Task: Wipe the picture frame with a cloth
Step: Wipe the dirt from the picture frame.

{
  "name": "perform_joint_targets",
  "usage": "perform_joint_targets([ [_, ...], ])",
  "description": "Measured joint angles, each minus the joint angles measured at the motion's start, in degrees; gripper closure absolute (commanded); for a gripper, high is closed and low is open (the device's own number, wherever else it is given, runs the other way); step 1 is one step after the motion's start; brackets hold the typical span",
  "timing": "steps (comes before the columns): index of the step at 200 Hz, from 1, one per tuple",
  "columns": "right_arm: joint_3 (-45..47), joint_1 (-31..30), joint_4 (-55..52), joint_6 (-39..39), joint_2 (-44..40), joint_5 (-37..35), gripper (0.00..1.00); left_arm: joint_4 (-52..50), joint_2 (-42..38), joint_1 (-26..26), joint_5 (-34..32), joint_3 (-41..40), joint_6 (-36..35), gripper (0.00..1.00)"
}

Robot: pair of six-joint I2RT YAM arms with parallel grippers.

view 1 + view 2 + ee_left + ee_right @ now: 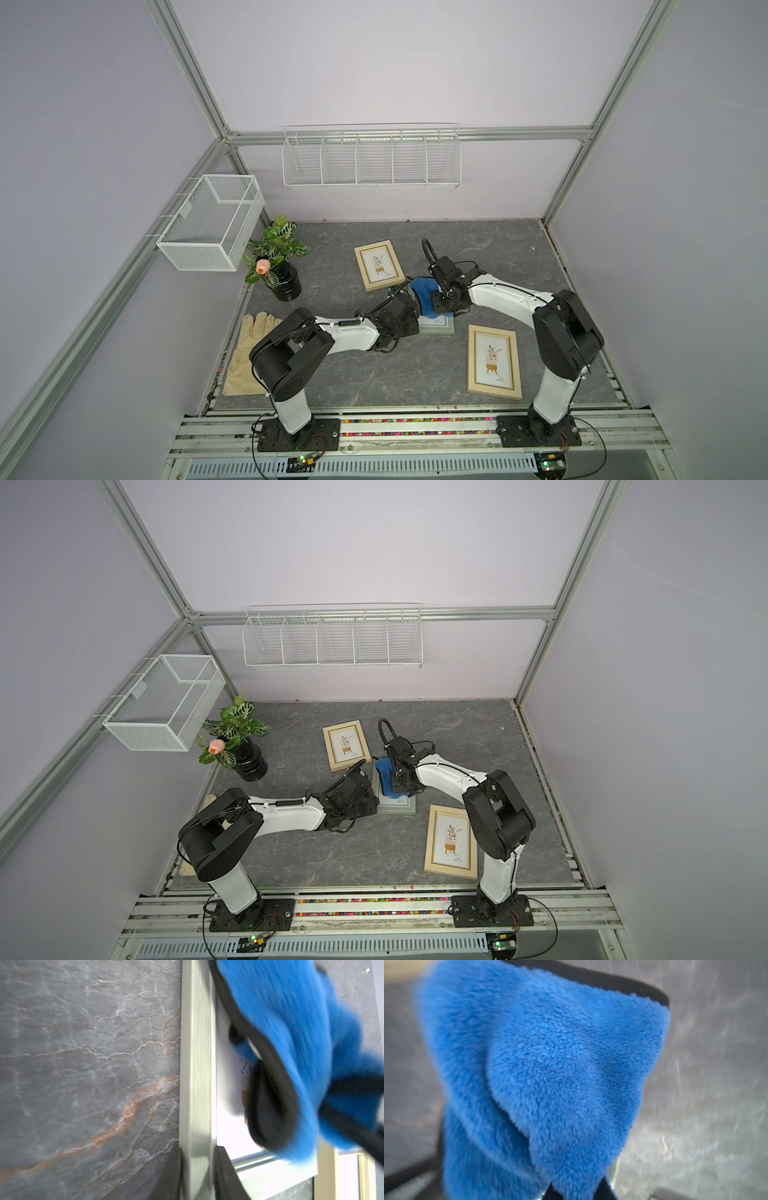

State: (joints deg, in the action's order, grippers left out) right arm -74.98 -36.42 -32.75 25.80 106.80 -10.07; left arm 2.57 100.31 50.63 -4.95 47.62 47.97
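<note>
**Blue cloth over the grey frame at mid-desk, both grippers closed.**

The cloth is royal-blue plush with a thin dark edge. It is bunched into folds and hangs from the right gripper, whose jaws are pinched shut on it. It spreads over the white print of the grey frame, and the wrist views are too blurred to show how firmly it presses. The left gripper is clamped on that frame's side rail, with 1 finger on each side. Counted: 1 cloth; 3 frames in all, the grey 1 between the 2 arms and 2 wood frames lying flat apart from it; 1 beige glove at the desk edge; 1 plant; 2 wire baskets on the walls.
</note>
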Motion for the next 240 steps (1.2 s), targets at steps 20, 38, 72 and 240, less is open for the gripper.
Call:
perform_joint_targets([
  [20, -5.95, -0.83, 0.15, -0.17, 3.93, 0.31, 0.93, 0.02, 0.0, 0.0, 0.0, -0.02, 0.0, 0.79],
  [38, -10.23, -1.55, 0.52, -0.15, 7.96, 0.92, 0.93, 0.2, 0.0, 0.0, 0.0, -0.13, 0.0, 0.79],
  [72, -12.76, -0.87, -0.59, -0.13, 12.41, -1.09, 0.93, 0.5, -0.04, 0.02, -0.13, -0.33, 0.22, 0.79],
  [240, -2.08, 0.42, -1.99, -0.35, 2.93, -5.53, 0.93, -0.48, 0.17, 0.02, -0.87, 0.31, 0.96, 0.79],
])
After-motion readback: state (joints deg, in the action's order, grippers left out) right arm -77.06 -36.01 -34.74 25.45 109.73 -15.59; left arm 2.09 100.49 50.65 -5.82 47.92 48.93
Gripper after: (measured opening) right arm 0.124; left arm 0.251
